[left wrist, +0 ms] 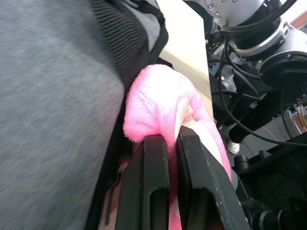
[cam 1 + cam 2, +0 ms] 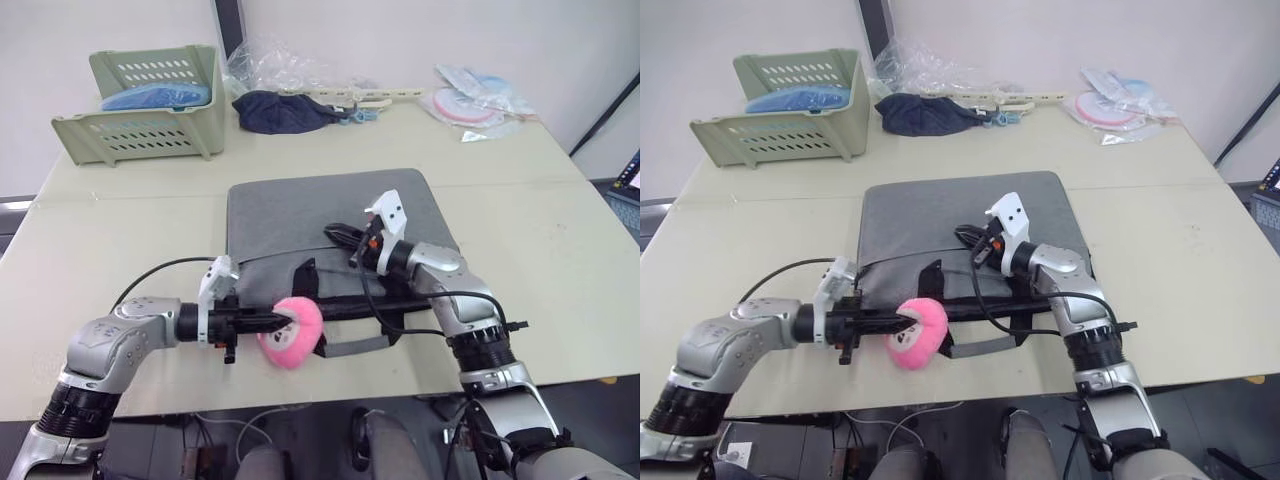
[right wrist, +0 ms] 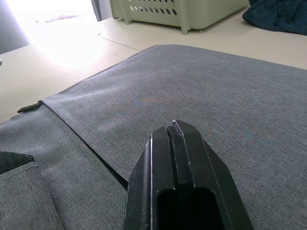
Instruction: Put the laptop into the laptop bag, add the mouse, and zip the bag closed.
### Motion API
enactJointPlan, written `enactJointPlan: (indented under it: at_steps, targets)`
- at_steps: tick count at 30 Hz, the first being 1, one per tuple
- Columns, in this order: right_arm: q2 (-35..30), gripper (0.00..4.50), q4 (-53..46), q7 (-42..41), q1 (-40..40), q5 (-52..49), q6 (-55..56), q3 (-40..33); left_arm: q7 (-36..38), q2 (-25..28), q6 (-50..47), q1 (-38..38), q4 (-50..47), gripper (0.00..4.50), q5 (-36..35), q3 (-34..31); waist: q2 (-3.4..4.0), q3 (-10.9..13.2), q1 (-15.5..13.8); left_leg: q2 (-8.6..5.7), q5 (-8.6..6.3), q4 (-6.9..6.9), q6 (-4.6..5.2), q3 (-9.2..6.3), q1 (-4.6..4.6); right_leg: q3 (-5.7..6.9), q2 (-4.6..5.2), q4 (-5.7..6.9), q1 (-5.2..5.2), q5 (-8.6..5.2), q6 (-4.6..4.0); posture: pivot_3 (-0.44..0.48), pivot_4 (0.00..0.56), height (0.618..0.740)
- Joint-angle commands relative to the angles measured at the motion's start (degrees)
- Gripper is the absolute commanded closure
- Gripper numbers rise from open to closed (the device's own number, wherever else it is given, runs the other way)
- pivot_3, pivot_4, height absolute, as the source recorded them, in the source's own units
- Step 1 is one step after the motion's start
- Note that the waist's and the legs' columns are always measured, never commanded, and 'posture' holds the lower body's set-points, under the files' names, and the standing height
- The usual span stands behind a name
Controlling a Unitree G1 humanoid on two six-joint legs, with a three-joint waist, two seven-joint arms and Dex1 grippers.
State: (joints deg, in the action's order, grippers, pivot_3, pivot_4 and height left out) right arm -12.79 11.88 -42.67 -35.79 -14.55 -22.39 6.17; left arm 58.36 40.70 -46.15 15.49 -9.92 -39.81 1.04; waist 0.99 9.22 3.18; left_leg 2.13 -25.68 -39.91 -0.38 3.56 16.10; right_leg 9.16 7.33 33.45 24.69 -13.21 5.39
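Head views: laptop bag [image 2: 330, 225] flat on tabletop [image 2: 540, 230], handles toward the near edge. Left gripper [image 2: 283, 322] at bag's near edge, clamped on pink plush [image 2: 292, 331], seemingly to pull the bag's zip closed. Right gripper [image 2: 962, 232] low over bag's middle, probably steadying it.

Left wrist view: fingers [image 1: 148, 187] nearly closed, pinching plush fabric hard against bag's black edging.

Right wrist view: fingers [image 3: 184, 163] pressed together, nothing held, just above grey fabric beside zipper [image 3: 103, 165]

silver arms [image 2: 115, 340]; black fingers [image 1: 152, 187] — cables
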Motion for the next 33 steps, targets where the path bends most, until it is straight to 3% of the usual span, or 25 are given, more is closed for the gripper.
enactJointPlan:
  at_steps: [1,10,33]
  targets:
    - [0.55,4.5,4.67,0.69,3.42,2.31,-2.78,3.23,-0.53,-1.04,0.25,4.35,-0.56,4.46,-1.21,-2.11,0.0,0.0,-0.02,0.0,0.0,0.0,0.0,0.01,0.0,0.0,0.0,0.0,0.0,0.0,0.0,0.0,0.15,0.74]
    - [0.46,4.5,4.36,1.13,3.62,2.14,-2.99,3.02,0.29,-5.72,-2.46,9.26,-4.55,4.46,-2.07,3.46,-0.01,-0.01,-0.05,-0.03,0.01,-0.02,0.02,0.04,0.02,-0.01,0.01,0.0,-0.02,0.0,0.0,0.0,0.15,0.74]
    - [0.13,4.5,3.53,1.47,3.92,2.13,-3.52,2.76,1.59,-11.54,-2.83,10.52,-7.06,4.46,0.79,13.16,0.0,0.0,-0.15,-0.03,0.01,-0.01,0.02,0.12,0.04,0.01,-0.02,-0.05,-0.03,0.0,0.0,0.0,0.15,0.74]
